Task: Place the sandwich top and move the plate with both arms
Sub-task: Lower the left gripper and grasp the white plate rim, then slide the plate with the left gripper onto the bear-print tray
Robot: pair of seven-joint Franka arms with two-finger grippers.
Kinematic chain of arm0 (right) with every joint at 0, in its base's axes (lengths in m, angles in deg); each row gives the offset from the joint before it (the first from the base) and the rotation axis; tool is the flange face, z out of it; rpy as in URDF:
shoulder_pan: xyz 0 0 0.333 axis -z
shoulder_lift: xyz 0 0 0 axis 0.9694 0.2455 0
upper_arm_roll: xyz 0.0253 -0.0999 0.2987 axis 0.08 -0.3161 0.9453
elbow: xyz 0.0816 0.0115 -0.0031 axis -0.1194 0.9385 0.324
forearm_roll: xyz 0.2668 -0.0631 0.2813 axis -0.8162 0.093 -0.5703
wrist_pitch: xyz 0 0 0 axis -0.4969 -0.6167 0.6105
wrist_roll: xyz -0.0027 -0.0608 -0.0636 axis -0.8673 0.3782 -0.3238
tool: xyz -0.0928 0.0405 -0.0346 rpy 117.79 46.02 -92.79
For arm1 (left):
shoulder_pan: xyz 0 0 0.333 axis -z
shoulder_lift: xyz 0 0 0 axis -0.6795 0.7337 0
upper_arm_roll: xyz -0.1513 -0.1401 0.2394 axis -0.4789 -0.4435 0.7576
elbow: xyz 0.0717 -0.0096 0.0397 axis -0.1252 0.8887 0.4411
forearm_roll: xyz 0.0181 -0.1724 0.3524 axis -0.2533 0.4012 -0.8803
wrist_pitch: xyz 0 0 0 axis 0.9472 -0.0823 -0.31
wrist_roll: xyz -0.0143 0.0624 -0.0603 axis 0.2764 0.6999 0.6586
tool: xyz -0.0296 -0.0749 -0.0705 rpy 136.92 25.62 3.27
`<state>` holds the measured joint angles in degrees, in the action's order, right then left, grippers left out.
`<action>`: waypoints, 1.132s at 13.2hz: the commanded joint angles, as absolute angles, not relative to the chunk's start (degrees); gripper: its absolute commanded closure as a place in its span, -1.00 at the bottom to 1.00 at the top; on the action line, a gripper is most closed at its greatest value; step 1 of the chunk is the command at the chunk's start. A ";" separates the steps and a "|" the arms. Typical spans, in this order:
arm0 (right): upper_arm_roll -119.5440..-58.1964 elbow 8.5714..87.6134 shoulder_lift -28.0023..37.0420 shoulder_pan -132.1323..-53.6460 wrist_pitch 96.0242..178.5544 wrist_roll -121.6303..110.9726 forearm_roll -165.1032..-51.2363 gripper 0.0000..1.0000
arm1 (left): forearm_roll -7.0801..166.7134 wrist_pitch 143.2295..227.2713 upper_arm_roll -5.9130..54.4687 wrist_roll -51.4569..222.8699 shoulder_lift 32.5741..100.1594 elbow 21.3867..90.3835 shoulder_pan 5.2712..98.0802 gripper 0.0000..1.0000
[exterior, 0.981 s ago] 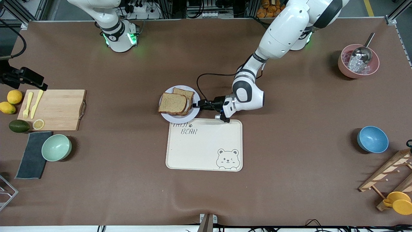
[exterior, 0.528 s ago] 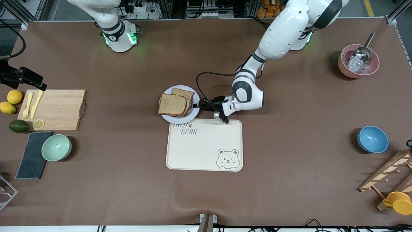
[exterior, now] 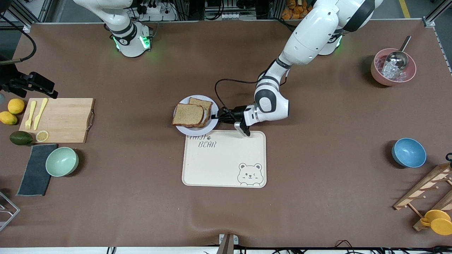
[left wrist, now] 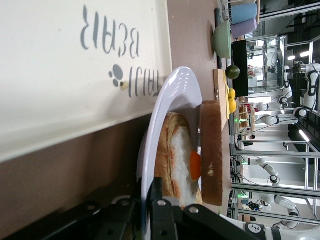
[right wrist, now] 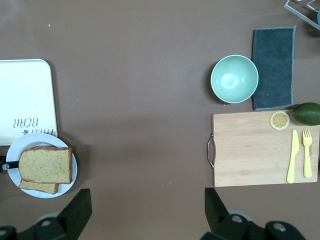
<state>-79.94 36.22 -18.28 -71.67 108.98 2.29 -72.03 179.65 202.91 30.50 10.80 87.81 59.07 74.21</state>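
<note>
One brown table (exterior: 141, 211) under plate (exterior: 183, 131) and tray (exterior: 222, 165).

Brown table cover (exterior: 141, 197), metal frame rails (exterior: 432, 16), cluttered shelving

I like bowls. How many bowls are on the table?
3. A mint green bowl sits beside the grey cloth, a blue bowl near the wooden rack, and a pink bowl holds a metal scoop. None seem hidden.
</note>
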 commanded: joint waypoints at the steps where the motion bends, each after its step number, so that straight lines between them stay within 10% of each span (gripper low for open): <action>1: -79.82 36.08 -18.77 -71.84 108.42 2.96 -70.80 -1.00 | 182.96 203.62 30.56 8.33 87.60 57.60 73.92 1.00; 15: -79.91 36.08 -18.77 -71.75 108.07 2.96 -70.71 -1.00 | 184.99 201.69 26.70 8.24 82.15 58.12 70.06 1.00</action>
<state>-80.02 36.22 -18.28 -71.67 108.68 2.29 -71.97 182.86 203.06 27.63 10.10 85.23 56.79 72.55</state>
